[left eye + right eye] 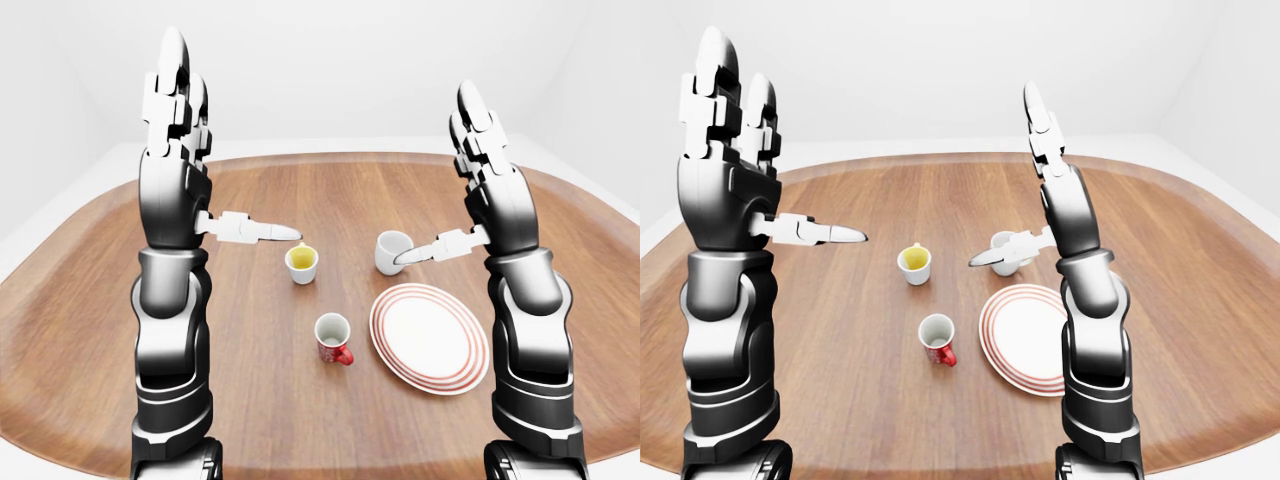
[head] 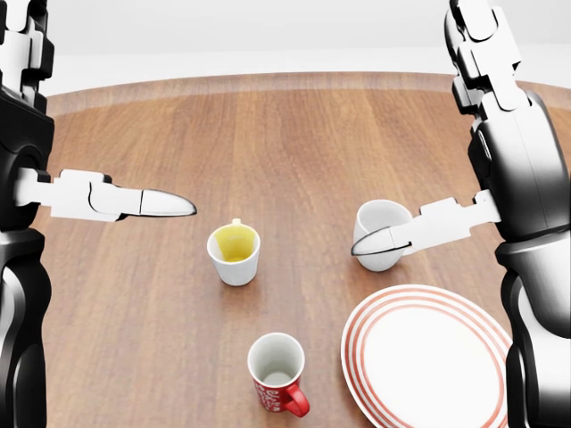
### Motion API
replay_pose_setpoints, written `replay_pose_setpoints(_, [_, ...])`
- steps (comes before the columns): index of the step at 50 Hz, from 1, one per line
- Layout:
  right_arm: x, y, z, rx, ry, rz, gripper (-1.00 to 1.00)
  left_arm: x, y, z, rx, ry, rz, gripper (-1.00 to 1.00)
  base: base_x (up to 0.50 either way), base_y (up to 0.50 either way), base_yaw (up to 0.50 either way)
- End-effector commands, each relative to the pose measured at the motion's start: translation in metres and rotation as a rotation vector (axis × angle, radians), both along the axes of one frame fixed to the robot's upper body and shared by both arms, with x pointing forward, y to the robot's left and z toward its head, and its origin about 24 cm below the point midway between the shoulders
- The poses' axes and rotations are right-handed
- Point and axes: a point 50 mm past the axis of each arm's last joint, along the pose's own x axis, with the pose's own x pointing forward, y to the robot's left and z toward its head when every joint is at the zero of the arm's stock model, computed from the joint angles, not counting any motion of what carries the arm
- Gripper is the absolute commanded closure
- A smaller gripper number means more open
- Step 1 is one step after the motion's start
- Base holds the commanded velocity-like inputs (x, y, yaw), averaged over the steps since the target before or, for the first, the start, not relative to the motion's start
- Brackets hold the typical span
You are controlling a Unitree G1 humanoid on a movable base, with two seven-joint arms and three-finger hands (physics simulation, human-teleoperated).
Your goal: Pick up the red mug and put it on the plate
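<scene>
The red mug (image 2: 277, 376) stands upright on the wooden table near the bottom of the head view, its handle turned to the lower right. The white plate with red rings (image 2: 428, 361) lies just to its right, apart from it and with nothing on it. My left hand (image 1: 190, 150) is held high above the table at the left, fingers up and thumb pointing right, open. My right hand (image 1: 465, 185) is raised at the right, also open, its thumb crossing in front of a white mug. Neither hand touches the red mug.
A white cup with a yellow inside (image 2: 235, 252) stands above and left of the red mug. A plain white mug (image 2: 379, 234) sits above the plate, partly behind my right thumb. The oval table's far edge (image 1: 330, 157) curves before a white wall.
</scene>
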Motion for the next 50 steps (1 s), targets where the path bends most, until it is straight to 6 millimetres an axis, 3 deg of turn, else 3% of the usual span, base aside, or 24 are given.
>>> replay_pose_setpoints(1, [0.0,0.001,0.0,-0.003,0.002,0.001,-1.0,-0.001,0.0,0.0,0.001,-0.004,0.0,-1.0,0.23,0.0,0.0])
replay_pose_setpoints(12, [-0.001,0.006,0.005,-0.037,-0.019,0.011,-1.0,-0.004,0.003,0.0,0.002,-0.007,0.005,-1.0,0.12,0.0,0.0])
replay_pose_setpoints(25, [-0.006,0.039,0.019,-0.3,-0.071,0.061,-1.0,-0.003,0.005,-0.002,0.004,0.003,0.011,-1.0,0.0,0.0,0.0])
replay_pose_setpoints(33, [-0.002,0.053,0.006,-0.474,0.008,0.055,-1.0,-0.007,0.005,0.002,0.012,-0.02,0.011,-1.0,0.0,0.0,0.0])
replay_pose_setpoints(50, [0.005,0.061,-0.025,-0.637,0.191,0.035,-1.0,-0.009,0.002,0.005,0.024,-0.036,0.004,-1.0,0.0,0.0,0.0])
